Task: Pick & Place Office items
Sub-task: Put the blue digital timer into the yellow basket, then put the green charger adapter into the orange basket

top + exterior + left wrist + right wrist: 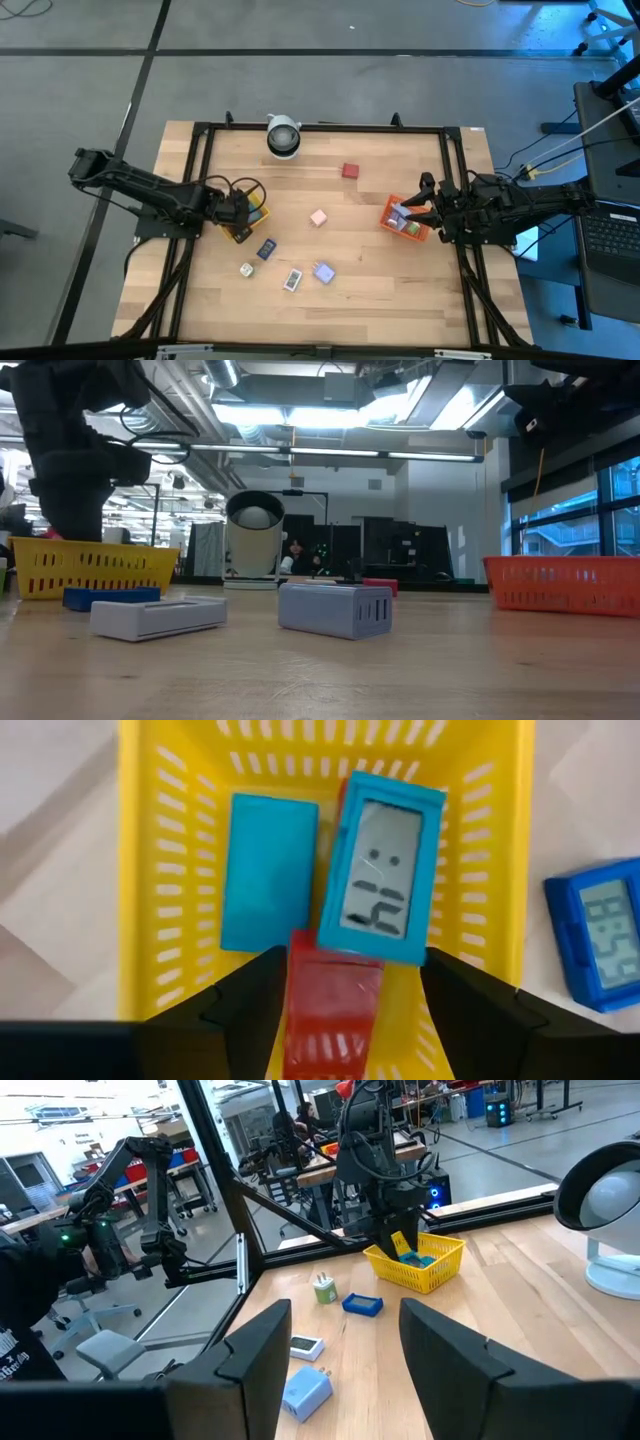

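Observation:
My left gripper [243,212] points down into the yellow tray [170,840] and is open [355,1010]. Its fingers stand on either side of a red block [335,1005] that lies on the tray floor. A teal clock [382,868] rests partly on that block, beside a flat teal piece [268,870]. My right gripper [428,208] waits open and level by the orange tray [405,218], with nothing between its fingers [345,1360]. On the table lie a red block [349,171], a pink piece [318,217], a dark blue clock [266,249] and a pale blue piece [323,272]. My left gripper's one finger [255,1005] stands right beside the red block's side [295,1000], and I cannot tell whether it touches. The other finger [470,1010] stands clear of the block, with tray floor showing between them.
A white-and-grey cylinder [283,136] stands at the far edge. A white clock [292,281] and a small white-and-green piece [246,269] lie toward the near edge. The orange tray holds a few pieces [400,214]. A black frame [320,128] rims the table.

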